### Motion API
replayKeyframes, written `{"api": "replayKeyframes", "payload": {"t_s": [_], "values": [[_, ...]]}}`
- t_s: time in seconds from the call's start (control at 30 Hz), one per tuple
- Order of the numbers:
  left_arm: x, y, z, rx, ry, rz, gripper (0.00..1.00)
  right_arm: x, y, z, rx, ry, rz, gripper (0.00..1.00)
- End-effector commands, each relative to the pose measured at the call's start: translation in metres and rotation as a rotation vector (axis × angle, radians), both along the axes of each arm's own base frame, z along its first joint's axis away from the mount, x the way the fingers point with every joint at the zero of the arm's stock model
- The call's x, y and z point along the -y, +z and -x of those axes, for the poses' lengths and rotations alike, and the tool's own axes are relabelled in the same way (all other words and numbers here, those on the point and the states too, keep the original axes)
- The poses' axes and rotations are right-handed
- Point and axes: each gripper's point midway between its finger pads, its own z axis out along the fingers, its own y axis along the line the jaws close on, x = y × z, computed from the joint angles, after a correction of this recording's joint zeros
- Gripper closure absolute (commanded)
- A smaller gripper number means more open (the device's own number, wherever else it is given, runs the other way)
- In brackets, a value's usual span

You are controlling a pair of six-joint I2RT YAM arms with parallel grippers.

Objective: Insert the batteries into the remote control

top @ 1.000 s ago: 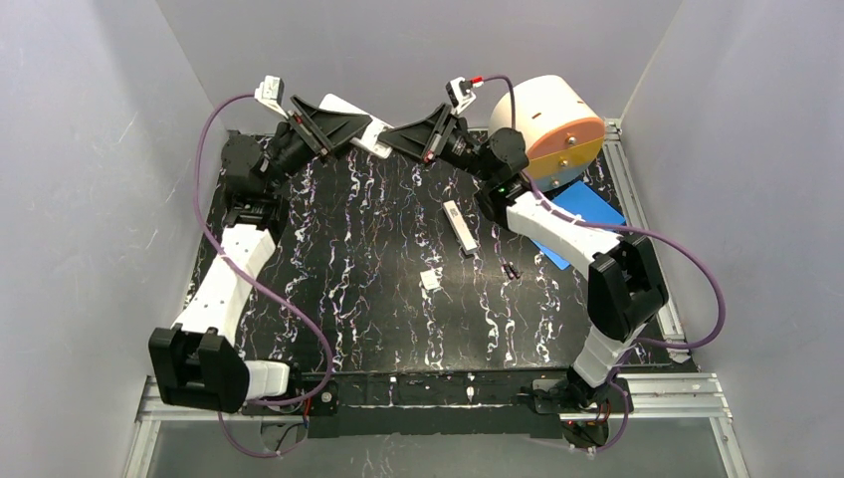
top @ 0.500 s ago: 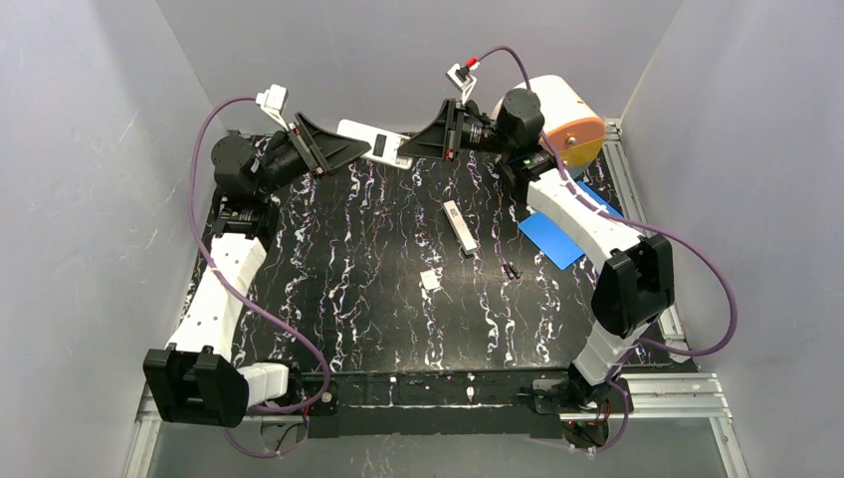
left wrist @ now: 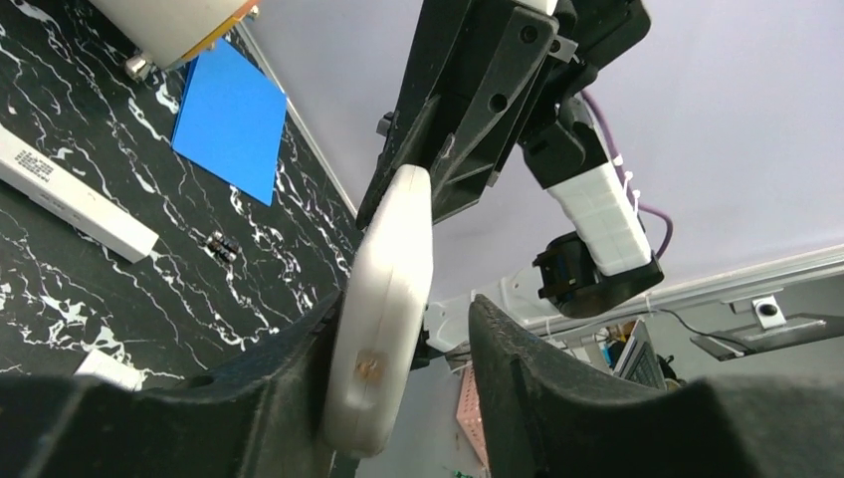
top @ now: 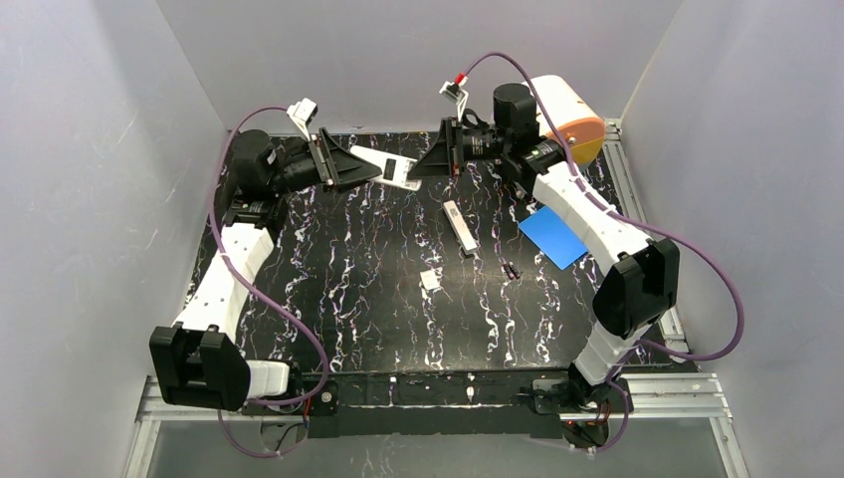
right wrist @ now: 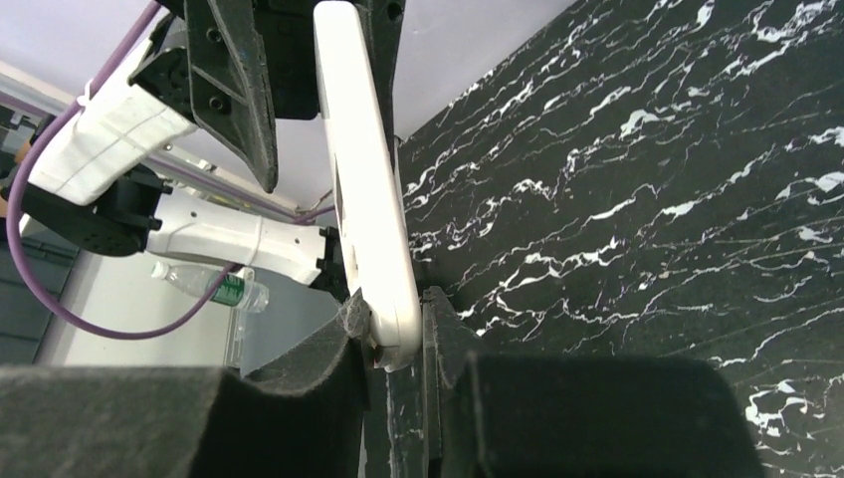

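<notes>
Slim white remote control [top: 376, 159] aloft, dark recess up — tiny black batteries [top: 511, 270] lying close together

1. white bar [left wrist: 75, 194] on the bench [left wrist: 60, 289]: small dark print near one end, too small to read.
2. bottle [right wrist: 214, 289] off the bench: green label, lettering illegible.
3. remote control [right wrist: 368, 199]: no legible marking.

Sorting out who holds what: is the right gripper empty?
No, the right gripper is clamped on one end of the remote control, a finger against each face.
</notes>
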Motion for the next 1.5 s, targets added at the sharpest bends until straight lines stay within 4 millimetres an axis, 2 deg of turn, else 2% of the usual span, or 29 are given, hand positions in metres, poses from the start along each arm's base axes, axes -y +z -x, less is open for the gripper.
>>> {"api": "replayKeyframes", "payload": {"t_s": [0.0, 0.07, 0.17, 0.3, 0.43, 0.53, 0.57, 0.67, 0.7, 0.73, 0.77, 0.8, 0.87, 0.9, 0.97, 1.07, 1.13, 1.23, 1.33, 1.47], "values": [[0.011, 0.006, 0.018, 0.081, -0.096, -0.018, 0.52, 0.007, -0.012, 0.02, -0.019, 0.051, 0.051, 0.93], [0.014, -0.003, 0.02, 0.064, -0.125, -0.027, 0.45, 0.007, -0.01, 0.021, -0.021, 0.05, 0.041, 0.98], [0.014, -0.013, 0.02, 0.044, -0.134, -0.034, 0.4, 0.008, -0.006, 0.024, -0.022, 0.055, 0.025, 0.99], [0.015, -0.015, 0.024, 0.042, -0.154, -0.037, 0.48, 0.011, -0.008, 0.022, -0.036, 0.037, 0.028, 0.99], [0.015, -0.023, 0.023, 0.013, -0.159, -0.046, 0.69, 0.013, -0.009, 0.025, -0.019, 0.051, 0.034, 0.99], [0.015, -0.027, 0.02, -0.003, -0.159, -0.047, 1.0, 0.014, -0.009, 0.029, -0.015, 0.068, 0.039, 0.98], [0.015, -0.027, 0.019, -0.002, -0.155, -0.049, 1.0, 0.015, -0.009, 0.029, -0.009, 0.063, 0.041, 0.91], [0.014, -0.029, 0.014, 0.013, -0.128, -0.065, 1.0, 0.019, -0.007, 0.023, 0.048, -0.012, 0.047, 0.45], [0.014, -0.029, 0.013, 0.025, -0.117, -0.073, 1.0, 0.022, -0.004, 0.021, 0.072, -0.041, 0.036, 0.33], [0.013, -0.03, 0.011, 0.031, -0.102, -0.082, 1.0, 0.026, 0.002, 0.019, 0.092, -0.07, 0.012, 0.25], [0.013, -0.032, 0.009, 0.039, -0.089, -0.091, 1.0, 0.033, 0.007, 0.015, 0.093, -0.106, -0.015, 0.19], [0.012, -0.034, 0.005, 0.049, -0.068, -0.102, 1.0, 0.044, 0.021, 0.008, 0.128, -0.158, -0.069, 0.17], [0.01, -0.038, 0.0, 0.066, -0.042, -0.121, 1.0, 0.064, 0.024, -0.006, 0.102, -0.272, -0.092, 0.16], [0.01, -0.041, -0.003, 0.073, -0.029, -0.131, 1.0, 0.075, 0.02, -0.017, 0.087, -0.347, -0.078, 0.16], [0.007, -0.046, -0.007, 0.091, -0.003, -0.151, 1.0, 0.103, -0.003, -0.037, 0.037, -0.524, 0.014, 0.17], [0.003, -0.052, -0.01, 0.117, 0.037, -0.188, 1.0, 0.15, -0.063, -0.051, -0.013, -0.766, 0.303, 0.23], [0.001, -0.055, -0.011, 0.13, 0.056, -0.217, 1.0, 0.181, -0.1, -0.047, -0.053, -0.866, 0.499, 0.31], [-0.002, -0.054, -0.01, 0.158, 0.073, -0.241, 1.0, 0.22, -0.146, -0.027, -0.113, -0.949, 0.736, 0.39], [-0.002, -0.051, -0.008, 0.18, 0.063, -0.237, 1.0, 0.239, -0.18, -0.007, -0.13, -0.95, 0.882, 0.43], [0.0, -0.048, -0.007, 0.185, 0.046, -0.227, 1.0, 0.246, -0.223, 0.013, -0.141, -0.875, 0.999, 0.48]]}}
